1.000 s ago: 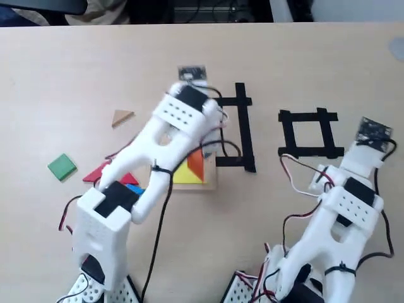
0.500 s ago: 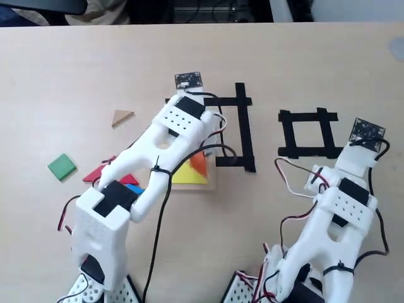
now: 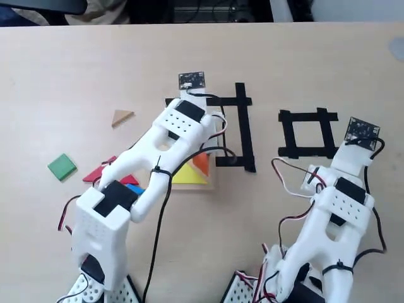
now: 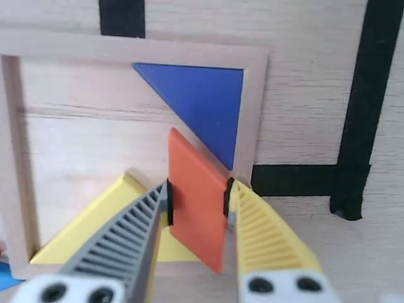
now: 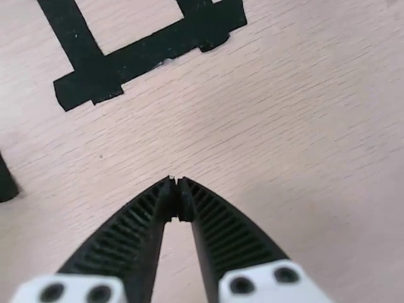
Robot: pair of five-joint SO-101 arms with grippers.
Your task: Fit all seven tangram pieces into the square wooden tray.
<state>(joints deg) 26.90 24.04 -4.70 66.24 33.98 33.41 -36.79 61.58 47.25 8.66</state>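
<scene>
Claw of the left arm (image 4: 197, 196) was seen closed on an orange piece (image 4: 197, 221), which was gripped by its two long sides and held over the inside of the square wooden tray (image 4: 126, 47). Whether the piece was touching the tray floor could not be told. Just beyond its upper tip, a blue triangle (image 4: 202, 107) was laid flat in one corner of the tray. A yellow triangle (image 4: 104, 227) was laid flat along another side, partly covered by the claw. Strips of black tape (image 4: 360, 107) were stuck to the surface (image 4: 315, 50) just beside the tray.

Claw of the right arm (image 5: 175, 189) was shut with nothing between its tips, above bare wood and near a square outline of tape (image 5: 126, 60).

From above, a red piece (image 3: 95, 173) and a small blue piece (image 3: 134, 188) were seen near the tray, partly hidden by the left arm. A green square (image 3: 62, 167) and a tan triangle (image 3: 122, 117) were lying farther out, well apart from the tray.
</scene>
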